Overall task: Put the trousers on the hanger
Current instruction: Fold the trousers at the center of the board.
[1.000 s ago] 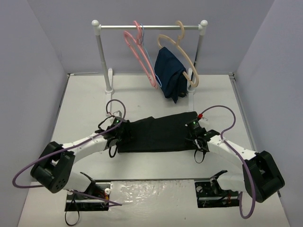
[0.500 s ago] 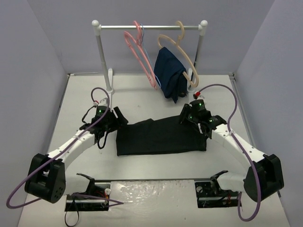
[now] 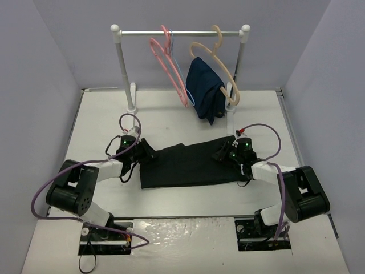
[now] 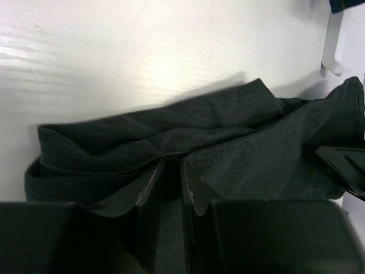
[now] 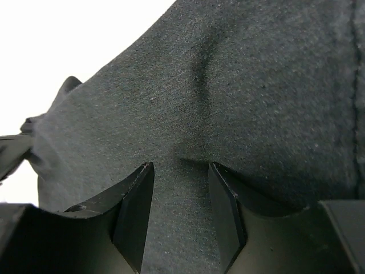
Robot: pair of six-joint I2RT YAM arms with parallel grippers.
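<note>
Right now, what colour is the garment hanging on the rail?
Navy blue garment; clearest in top external.

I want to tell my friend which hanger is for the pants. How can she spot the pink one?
Look at the white rail at the far end of the table. Left of its middle hangs the salmon-pink hanger. It is thin and empty, unlike the thicker tan hanger carrying a navy-blue garment, and the light-blue hanger beside it differs in colour.
</note>
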